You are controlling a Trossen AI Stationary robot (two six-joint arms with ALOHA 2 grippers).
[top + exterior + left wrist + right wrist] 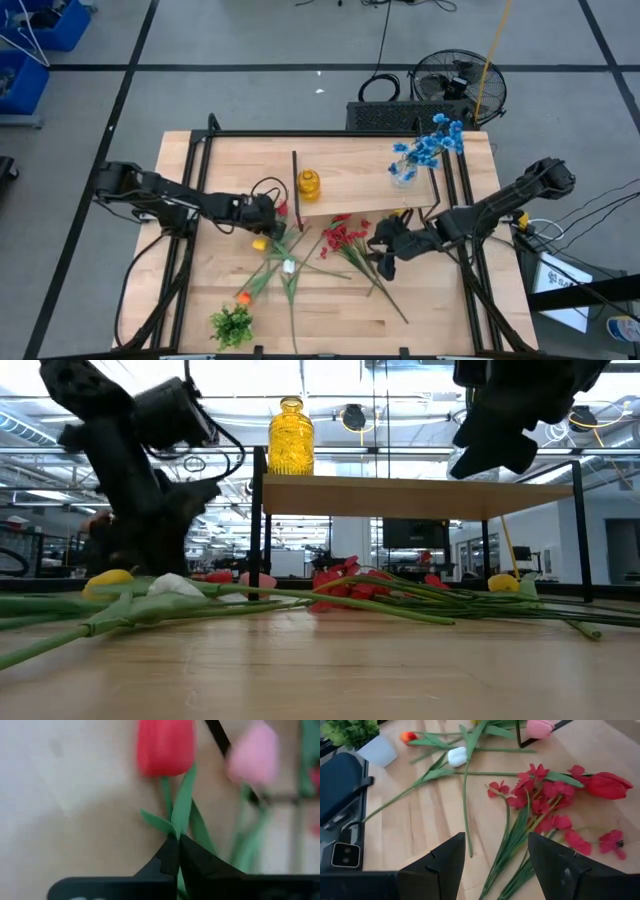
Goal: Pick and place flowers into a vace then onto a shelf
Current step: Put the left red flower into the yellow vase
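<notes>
I see my left gripper pinched shut on the green stem of a red tulip, low on the light-wood tabletop by the shelf's black leg. My right gripper hangs with fingers half open above the red berry-like spray. The other long-stemmed flowers lie scattered before the narrow light-wood shelf, which carries a yellow glass vase
</notes>
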